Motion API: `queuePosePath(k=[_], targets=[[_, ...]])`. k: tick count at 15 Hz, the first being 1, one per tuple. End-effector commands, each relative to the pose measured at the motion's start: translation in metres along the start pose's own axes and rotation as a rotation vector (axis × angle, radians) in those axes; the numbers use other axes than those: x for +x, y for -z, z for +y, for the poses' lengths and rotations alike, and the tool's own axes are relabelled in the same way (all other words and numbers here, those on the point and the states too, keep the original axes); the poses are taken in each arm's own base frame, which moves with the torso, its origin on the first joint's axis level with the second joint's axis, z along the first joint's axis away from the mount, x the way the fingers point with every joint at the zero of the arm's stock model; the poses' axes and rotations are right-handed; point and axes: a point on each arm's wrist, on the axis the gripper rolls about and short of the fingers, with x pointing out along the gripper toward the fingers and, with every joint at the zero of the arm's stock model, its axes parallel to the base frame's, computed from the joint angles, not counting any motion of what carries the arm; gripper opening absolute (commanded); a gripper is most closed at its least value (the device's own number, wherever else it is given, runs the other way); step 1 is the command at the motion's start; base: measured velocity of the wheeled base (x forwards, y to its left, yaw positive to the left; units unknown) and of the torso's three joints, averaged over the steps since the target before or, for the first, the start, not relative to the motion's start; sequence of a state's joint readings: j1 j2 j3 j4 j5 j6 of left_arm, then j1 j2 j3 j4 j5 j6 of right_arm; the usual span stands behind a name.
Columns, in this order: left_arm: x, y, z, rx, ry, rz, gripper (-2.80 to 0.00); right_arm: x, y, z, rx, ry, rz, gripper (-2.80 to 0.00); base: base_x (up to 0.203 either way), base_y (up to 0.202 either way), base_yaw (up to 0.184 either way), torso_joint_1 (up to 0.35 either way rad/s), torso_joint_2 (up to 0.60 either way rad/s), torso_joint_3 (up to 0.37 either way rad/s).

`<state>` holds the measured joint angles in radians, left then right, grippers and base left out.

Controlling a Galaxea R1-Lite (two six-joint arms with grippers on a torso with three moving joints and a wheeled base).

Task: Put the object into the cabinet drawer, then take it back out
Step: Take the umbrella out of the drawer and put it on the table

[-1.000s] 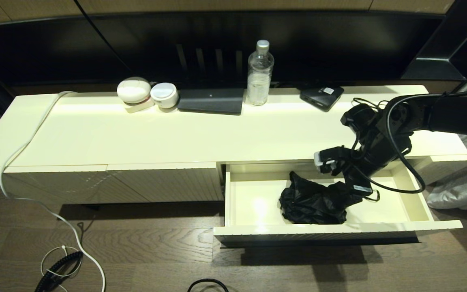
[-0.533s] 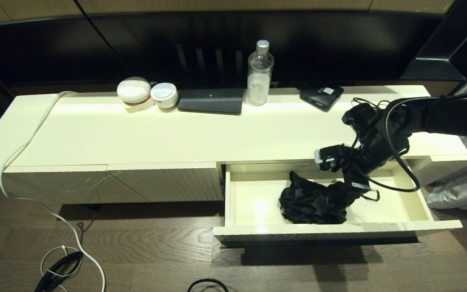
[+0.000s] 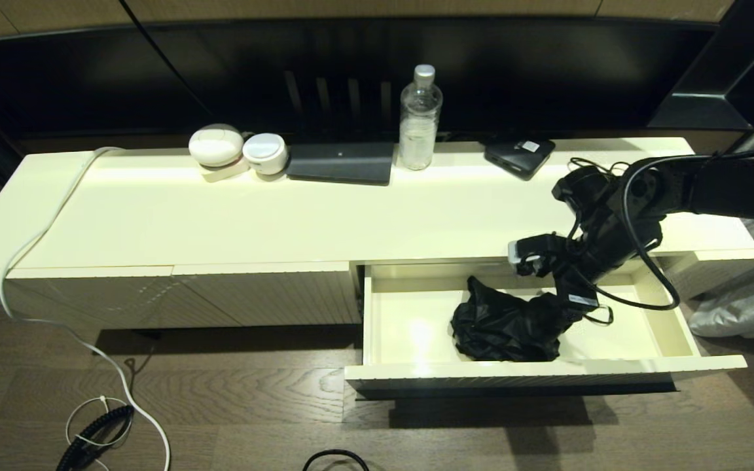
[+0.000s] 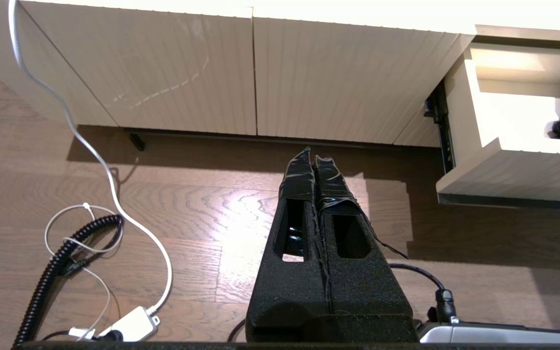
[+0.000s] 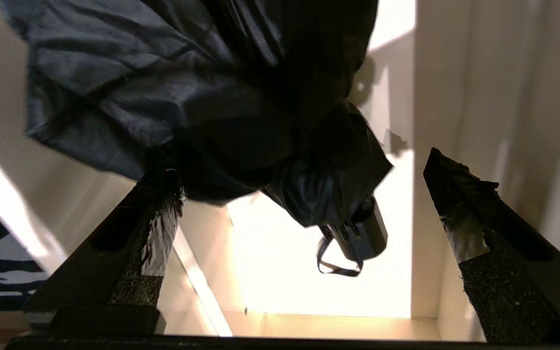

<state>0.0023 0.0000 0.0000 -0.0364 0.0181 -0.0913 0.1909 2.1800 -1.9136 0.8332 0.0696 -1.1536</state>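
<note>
The object, a crumpled black umbrella point(image 3: 501, 327), lies in the open cabinet drawer point(image 3: 547, 370), near its middle. In the right wrist view its fabric point(image 5: 187, 97) fills the space ahead, with the short handle point(image 5: 365, 238) and wrist loop resting on the drawer floor point(image 5: 285, 287). My right gripper point(image 3: 565, 307) reaches down into the drawer at the handle end. It point(image 5: 299, 180) is open, fingers wide on either side of the bundle, one fingertip point(image 5: 163, 209) against the fabric. My left gripper point(image 4: 313, 151) hangs shut and empty above the floor, left of the drawer point(image 4: 503, 170).
On the cabinet top point(image 3: 285, 216) stand a clear bottle point(image 3: 420, 118), a flat black box with a white sticker point(image 3: 520, 157), a dark slab point(image 3: 341, 162) and two white round items point(image 3: 216, 145). A white cable point(image 3: 43, 229) runs down to the floor beside a black coiled cable point(image 3: 92, 432).
My right wrist has shifted slightly over the drawer, fingers still wide. The umbrella lies where it was.
</note>
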Motion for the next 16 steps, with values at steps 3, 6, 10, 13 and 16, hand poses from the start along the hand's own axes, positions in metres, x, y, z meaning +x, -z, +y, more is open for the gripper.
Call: queuePosePath(k=[3, 6, 10, 13, 16], targets=[[0.000, 0.000, 0.000, -0.001, -0.001, -0.002, -2.80, -0.038, 0.004, 0.010, -0.017, -0.023, 0.004, 0.00, 0.000, 0.000, 0.000, 0.000, 0.00, 0.000], [0.000, 0.000, 0.000, -0.001, -0.001, -0.002, -2.80, -0.050, 0.010, 0.019, -0.026, -0.123, -0.031, 0.00, 0.000, 0.000, 0.000, 0.000, 0.00, 0.000], [0.000, 0.000, 0.000, -0.001, -0.001, -0.002, -2.80, -0.057, 0.015, 0.027, -0.027, -0.210, -0.061, 0.00, 0.000, 0.000, 0.000, 0.000, 0.00, 0.000], [0.000, 0.000, 0.000, -0.001, -0.001, -0.002, -2.80, -0.058, 0.015, 0.031, -0.014, -0.267, -0.095, 0.00, 0.000, 0.000, 0.000, 0.000, 0.00, 0.000], [0.000, 0.000, 0.000, -0.001, -0.001, -0.002, -2.80, -0.059, 0.014, 0.034, -0.001, -0.318, -0.150, 0.00, 0.000, 0.000, 0.000, 0.000, 0.00, 0.000]])
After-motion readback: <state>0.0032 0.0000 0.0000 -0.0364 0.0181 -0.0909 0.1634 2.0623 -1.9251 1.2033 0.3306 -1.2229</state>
